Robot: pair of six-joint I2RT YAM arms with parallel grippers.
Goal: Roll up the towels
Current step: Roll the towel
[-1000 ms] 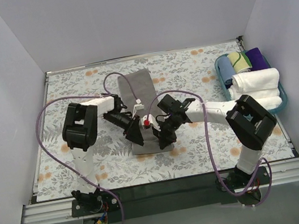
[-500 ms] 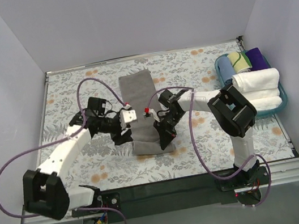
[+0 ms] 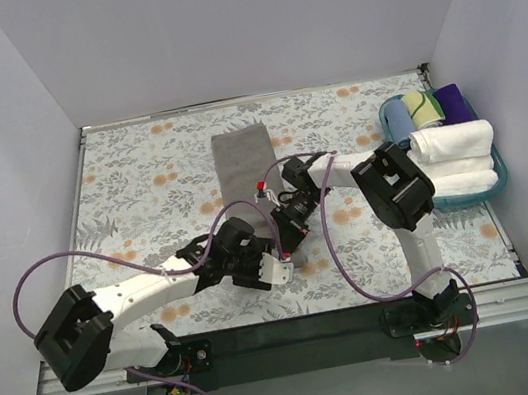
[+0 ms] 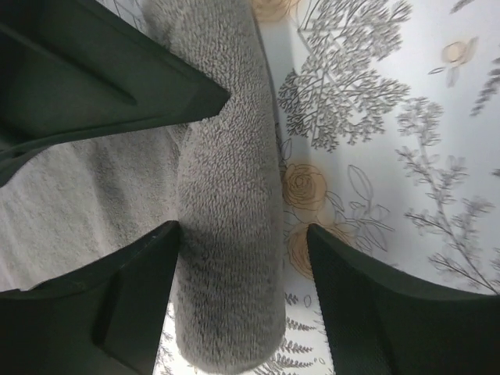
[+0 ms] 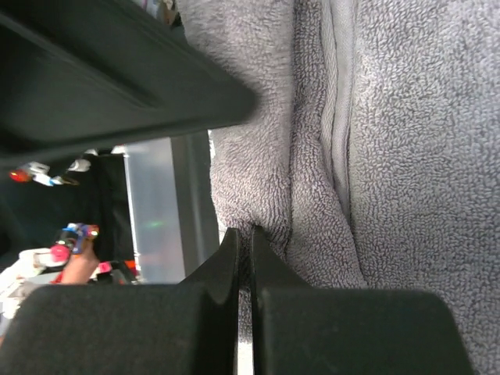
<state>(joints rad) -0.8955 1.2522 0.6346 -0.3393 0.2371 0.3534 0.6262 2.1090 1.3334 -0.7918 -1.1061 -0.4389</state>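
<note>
The grey-brown towel (image 3: pixel 243 160) lies lengthwise on the floral table covering, and its near end is bunched into a thick fold. In the left wrist view that fold (image 4: pixel 230 234) runs between my left gripper's fingers. My left gripper (image 3: pixel 272 259) (image 4: pixel 244 234) is open and straddles the fold at the towel's near end. My right gripper (image 3: pixel 285 232) (image 5: pixel 242 234) is shut on a thin edge of the towel (image 5: pixel 391 156) just right of the fold. The two grippers are close together, and they hide the towel's near end from above.
A teal basket (image 3: pixel 499 173) at the right edge holds white rolled towels (image 3: pixel 452 141) and blue, green and purple ones behind them. The floral covering (image 3: pixel 139 178) spreads over the whole table. Purple cables loop beside both arms.
My left arm has swung down low, and its gripper has gone from the towel's left side to its near end. My right gripper has stayed at the towel's near right edge.
</note>
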